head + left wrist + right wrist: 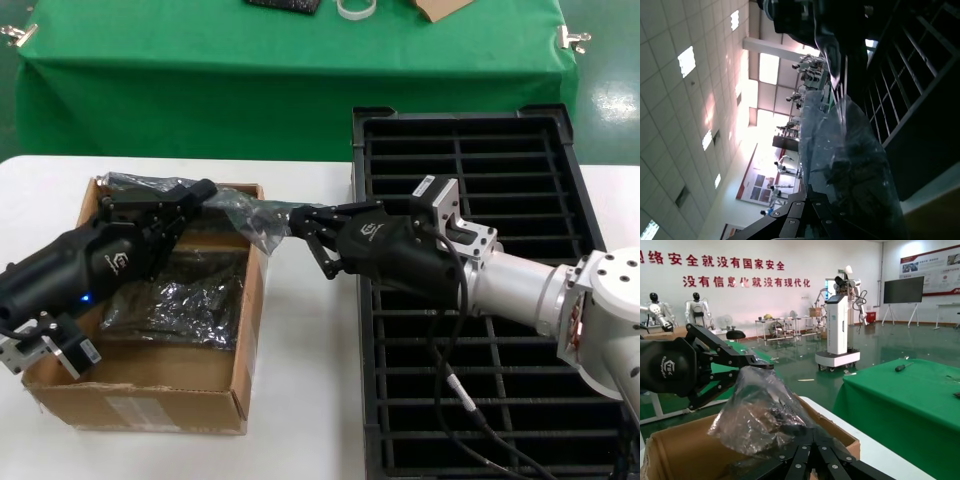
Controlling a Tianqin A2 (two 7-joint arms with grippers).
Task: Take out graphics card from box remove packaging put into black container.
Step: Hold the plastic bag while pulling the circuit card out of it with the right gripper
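Tension is what this step needs, I judge — my left gripper (200,192) pinches one end of the packaging (245,215) over the far right corner of the box (150,395), while my right gripper (308,235) clamps the other end just past the box's right wall. Pull apart slowly, keeping hold of the bag only. The bag is translucent, grey and wrinkled, something dark inside — presumably the graphics card. Right of it waits the black container (560,140).

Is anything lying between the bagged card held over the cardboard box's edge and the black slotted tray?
Nothing visible: only bare white table separates the brown cardboard box from the black slotted tray; the translucent bag hangs between both grippers.
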